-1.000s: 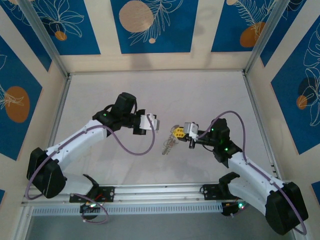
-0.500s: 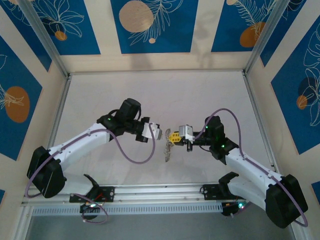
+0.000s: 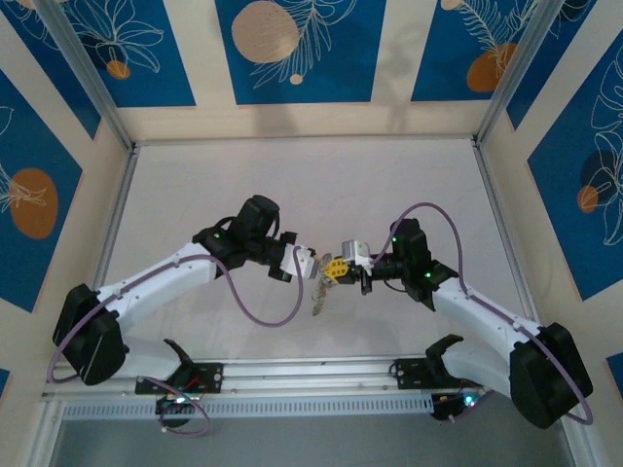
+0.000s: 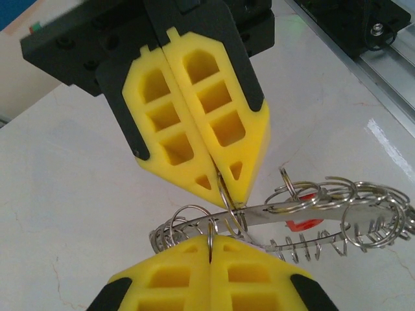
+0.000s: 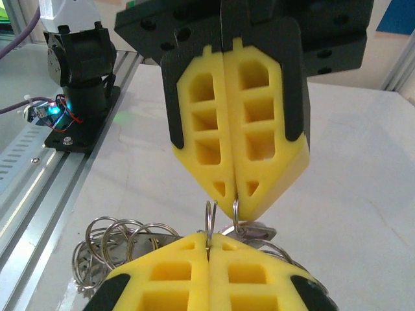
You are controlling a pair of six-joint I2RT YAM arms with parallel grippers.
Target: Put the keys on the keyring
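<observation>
Pale table [image 3: 389,185] | left jaws, right jaws: both pinched tight on keyring [image 4: 337,206]

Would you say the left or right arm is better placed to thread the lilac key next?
Probably left: the left tool and right tool both pinch loops of the ring, but the lilac key sits right at the left tool's tips.

You're looking at a pale marbled tabletop [image 3: 389,185], walled in beige with blue floral panels [image 3: 336,68]. An aluminium rail [image 3: 311,373] runs along your near edge.
</observation>
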